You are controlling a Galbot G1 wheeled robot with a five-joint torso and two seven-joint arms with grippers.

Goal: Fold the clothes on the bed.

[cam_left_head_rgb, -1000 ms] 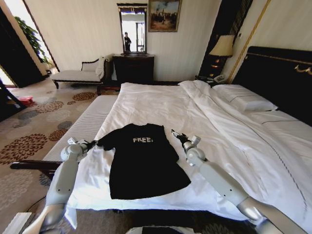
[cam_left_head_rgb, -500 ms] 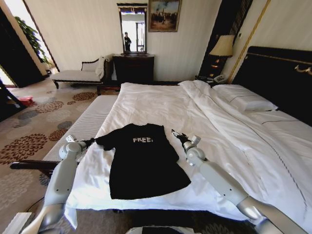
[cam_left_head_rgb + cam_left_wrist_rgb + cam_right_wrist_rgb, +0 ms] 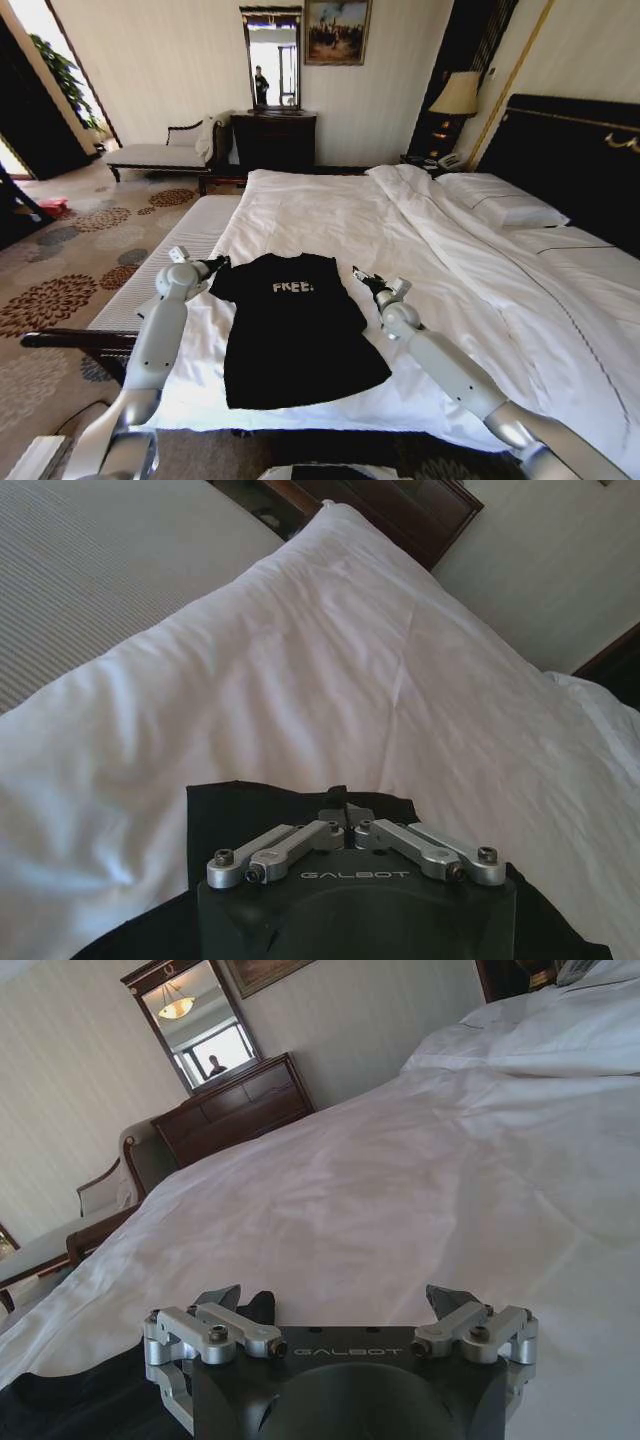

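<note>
A: Left gripper (image 3: 346, 817), jaws clamped on the T-shirt (image 3: 297, 325) sleeve; right gripper (image 3: 336, 1302), jaws apart, beside the other sleeve.

B: The shirt lies on the bed (image 3: 420, 250). A thin pinch may slip, bunching the fold.

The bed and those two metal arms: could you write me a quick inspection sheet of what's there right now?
Surface: bed, white sheets, lightly wrinkled.
Job's things: black T-shirt lying flat near the foot edge, "FREE" facing up, its left sleeve bunched at the left gripper.
Clutter: nothing seen on the sheets.
Grippers: left gripper shut on the T-shirt's left sleeve; right gripper open, low over the sheet beside the other sleeve.
Cables: a thin dark one on the carpet at the lower left.
Surroundings: pillows, lamp, dresser with mirror, chaise bench, patterned carpet.
</note>
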